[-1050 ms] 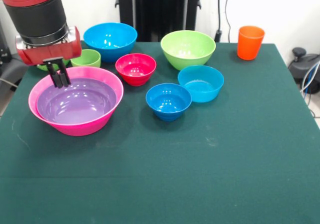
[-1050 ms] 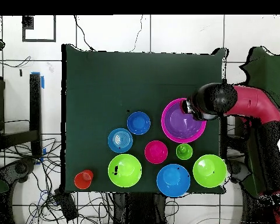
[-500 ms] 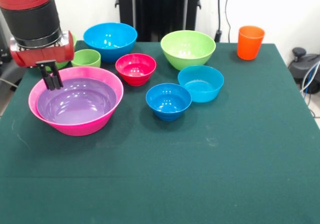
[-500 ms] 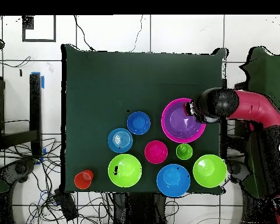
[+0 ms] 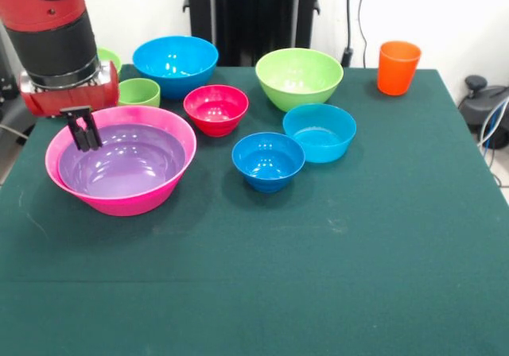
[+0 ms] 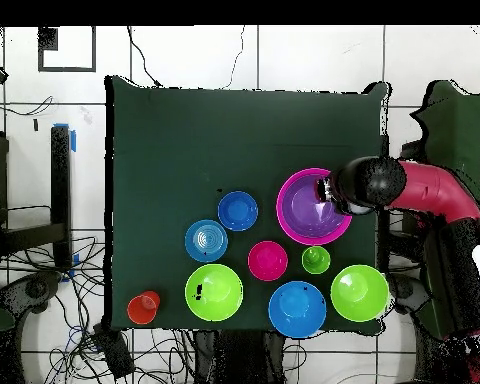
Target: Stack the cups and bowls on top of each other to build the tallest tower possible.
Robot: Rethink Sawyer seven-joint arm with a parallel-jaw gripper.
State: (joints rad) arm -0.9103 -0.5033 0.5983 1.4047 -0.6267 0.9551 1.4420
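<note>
The purple bowl [image 5: 119, 164] is nested inside the huge pink bowl [image 5: 127, 203] at the table's left. My gripper [image 5: 86, 140] hangs over their far-left rim with its fingers close together, shut on nothing. Behind it stand the short lime-green cup [image 5: 139, 92] and a lime-green bowl [image 5: 109, 56], half hidden by the arm. Along the back are the large blue bowl [image 5: 175, 63], the red bowl [image 5: 215, 108] and a second lime-green bowl [image 5: 299, 76]. The teal bowl [image 5: 319, 132] and small blue bowl [image 5: 268, 160] sit mid-table. The orange cup [image 5: 398, 67] stands at the far right corner.
In the overhead view the arm [image 6: 424, 188] reaches in from the right over the pink bowl's rim [image 6: 314, 241]. The green table [image 5: 318, 276] spreads out in front of the bowls. Cables and a black stand lie beyond its edges.
The gripper shifted left along the nested bowls' rim, then drifted slightly back and lower. No bowl or cup moved.
</note>
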